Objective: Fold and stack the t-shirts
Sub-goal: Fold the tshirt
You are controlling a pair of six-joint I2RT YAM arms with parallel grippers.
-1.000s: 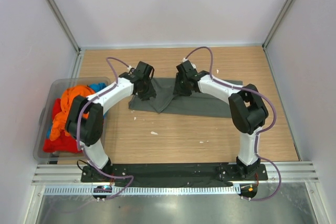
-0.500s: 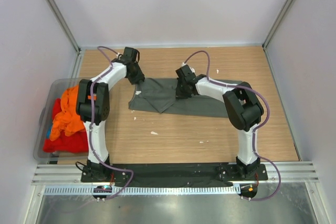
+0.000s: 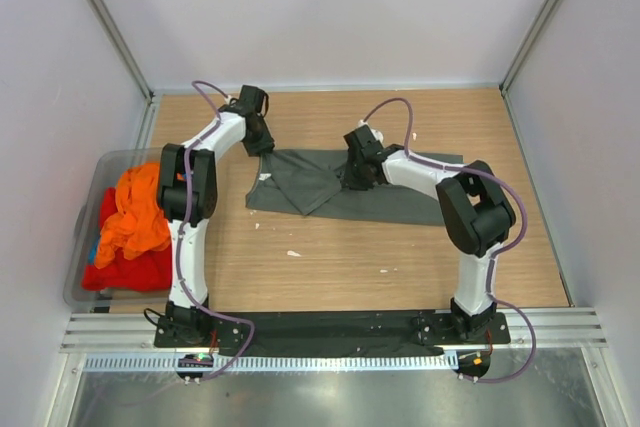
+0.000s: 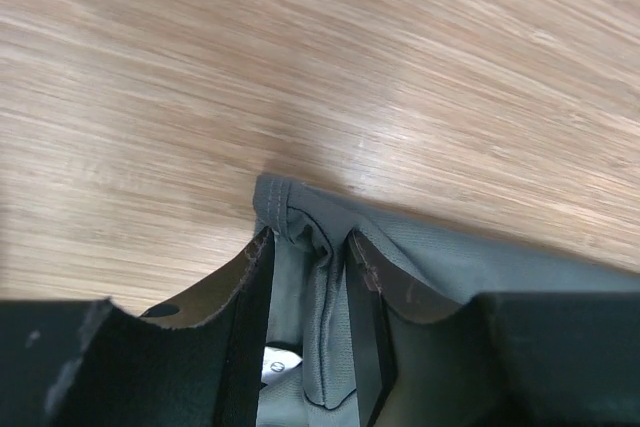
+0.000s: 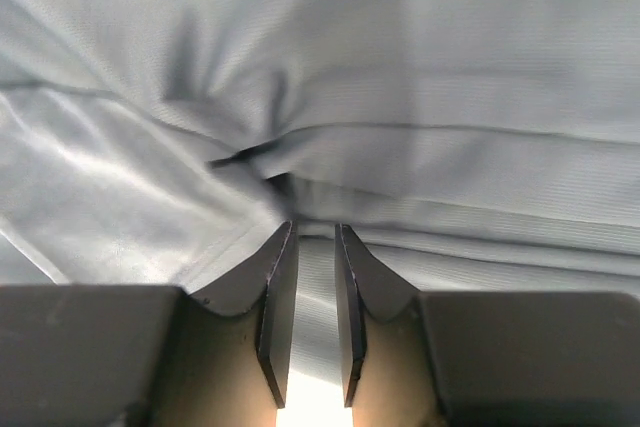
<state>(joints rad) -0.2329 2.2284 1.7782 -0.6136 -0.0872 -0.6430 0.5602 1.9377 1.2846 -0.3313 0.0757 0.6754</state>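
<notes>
The left pincer is part open around a corner of the grey shirt. The right pincer sits in folds; its grip cannot be told.

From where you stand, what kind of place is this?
Probably a robotics lab test cell, not a home: two robot arms bolted to a wooden table, white panels in aluminium framing around it, and a dark grey-green t-shirt spread near a plastic bin of bright shirts.
</notes>
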